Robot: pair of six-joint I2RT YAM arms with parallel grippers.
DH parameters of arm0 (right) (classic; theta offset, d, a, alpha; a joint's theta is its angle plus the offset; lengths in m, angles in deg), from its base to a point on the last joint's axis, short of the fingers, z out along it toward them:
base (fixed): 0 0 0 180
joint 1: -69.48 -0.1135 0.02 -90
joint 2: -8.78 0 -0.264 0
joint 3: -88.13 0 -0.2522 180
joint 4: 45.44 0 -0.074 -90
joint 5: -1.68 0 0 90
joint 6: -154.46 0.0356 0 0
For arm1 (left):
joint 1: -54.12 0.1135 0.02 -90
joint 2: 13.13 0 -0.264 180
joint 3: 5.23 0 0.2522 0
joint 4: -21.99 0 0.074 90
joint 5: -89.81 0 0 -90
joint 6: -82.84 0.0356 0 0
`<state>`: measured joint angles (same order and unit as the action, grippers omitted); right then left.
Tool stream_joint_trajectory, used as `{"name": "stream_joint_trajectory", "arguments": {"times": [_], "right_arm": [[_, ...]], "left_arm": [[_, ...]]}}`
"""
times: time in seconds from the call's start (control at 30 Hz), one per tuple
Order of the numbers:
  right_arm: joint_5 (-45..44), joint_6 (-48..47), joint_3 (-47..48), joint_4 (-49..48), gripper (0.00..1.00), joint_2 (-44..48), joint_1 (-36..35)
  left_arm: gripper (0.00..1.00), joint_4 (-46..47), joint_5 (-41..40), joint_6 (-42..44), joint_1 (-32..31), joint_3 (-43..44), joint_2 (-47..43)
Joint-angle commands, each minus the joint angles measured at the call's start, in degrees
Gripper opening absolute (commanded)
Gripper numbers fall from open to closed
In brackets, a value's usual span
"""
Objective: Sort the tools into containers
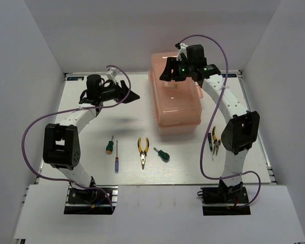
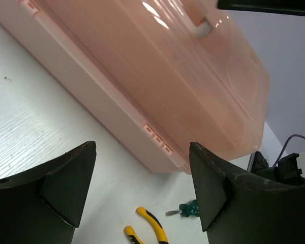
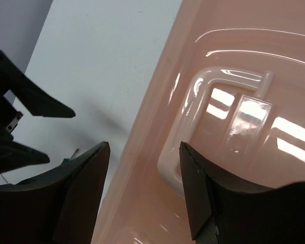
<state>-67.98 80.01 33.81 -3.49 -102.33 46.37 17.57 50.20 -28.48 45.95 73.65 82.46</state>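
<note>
Toolbox (image 1: 175, 96), salmon-pink and translucent, sits shut at the far middle of the white table (image 1: 137, 127), lid down and its recessed handle (image 3: 193, 96) facing up. No tool is inside that can be seen, so the sorting proper has not begun; the step in hand looks like getting the box open.

Over the lid hangs the right gripper (image 1: 170, 71), jaws spread, just above and beside the handle recess without touching it. The left gripper (image 1: 128, 94) hovers near the box's left side, jaws also spread and holding nothing; its wrist view looks along the side wall with its small clips.

All six tools lie loose on the near half of the table, well apart from the box. One pair of yellow-and-black pliers (image 1: 143, 151) lies in the middle, the other pliers (image 1: 215, 142) beside the right arm, with the dark green screwdriver (image 1: 210, 143) just beside them. The stubby green screwdriver (image 1: 163, 154) and the orange-green one (image 1: 109, 146) flank the middle pliers, and the thin blue-handled screwdriver (image 1: 116, 158) lies just beside the orange-green one.

Next, I judge, the right jaws must drop around the handle bar and pinch it, while the left steadies the box or frees a clip.
</note>
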Motion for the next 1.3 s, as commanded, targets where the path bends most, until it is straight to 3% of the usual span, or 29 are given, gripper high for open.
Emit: {"name": "stream_joint_trajectory", "arguments": {"times": [0.0,0.2,0.67,0.73,0.87,0.93,1.27], "right_arm": [[-6.9,4.5,2.7,-2.4,0.64,-0.9,-0.4],[-14.9,6.9,3.2,-0.9,0.64,-2.5,-1.7],[-9.4,14.1,-0.6,-0.9,0.62,-4.8,-1.4],[-8.0,15.6,-1.0,-0.9,0.58,-4.8,-1.4],[-5.1,17.6,-1.4,-1.5,0.38,-4.6,-1.1],[-3.3,18.6,-1.3,-1.7,0.33,-4.5,-1.1],[1.9,21.3,0.7,-3.5,0.28,-2.8,0.2]], "left_arm": [[0.84,2.2,1.3,1.3,-0.8,3.0,0.5],[0.82,5.4,1.9,0.2,-2.7,4.1,1.0],[0.81,10.0,0.7,1.5,-6.2,6.4,-1.2],[0.81,9.5,0.1,1.5,-6.2,6.9,-1.2],[0.8,9.5,-0.4,2.1,-7.4,8.9,-1.2],[0.79,9.5,-0.4,2.1,-7.4,10.5,-0.7],[0.79,6.4,-1.0,2.1,-10.6,19.9,4.9]]}}
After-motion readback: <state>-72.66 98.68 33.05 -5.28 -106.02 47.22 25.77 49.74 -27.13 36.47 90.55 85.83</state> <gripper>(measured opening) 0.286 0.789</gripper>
